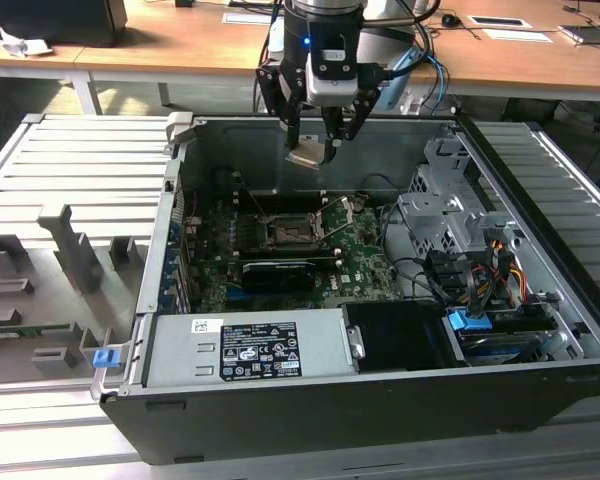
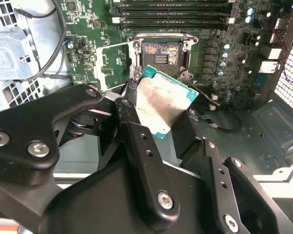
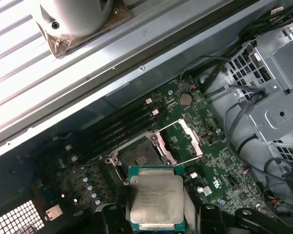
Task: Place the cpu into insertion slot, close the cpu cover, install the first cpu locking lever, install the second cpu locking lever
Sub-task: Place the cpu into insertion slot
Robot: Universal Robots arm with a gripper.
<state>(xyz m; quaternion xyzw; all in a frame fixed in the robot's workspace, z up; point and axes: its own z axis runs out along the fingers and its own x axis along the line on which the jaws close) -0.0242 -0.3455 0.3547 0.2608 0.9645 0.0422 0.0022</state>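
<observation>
My gripper (image 1: 315, 148) hangs over the open computer case, shut on the cpu (image 1: 308, 155), a flat square chip with a pale metal top. In the second wrist view the cpu (image 2: 161, 100) (image 3: 156, 197) sits tilted between the black fingers (image 2: 141, 146), well above the green board. The insertion slot (image 1: 290, 232) (image 2: 161, 54) (image 3: 139, 156) lies uncovered on the board below, its dark pin field showing. The cpu cover (image 2: 112, 66) (image 3: 183, 141) is swung open beside the slot, a thin silver frame with a square window.
A long black card (image 1: 278, 272) lies just in front of the slot. Memory slots (image 2: 171, 9) run along one side. A grey power supply (image 1: 250, 350), a metal drive cage (image 1: 450, 210) and bundled cables (image 1: 480, 270) fill the case. A grey fixture tray (image 1: 60, 260) stands at the exterior view's left.
</observation>
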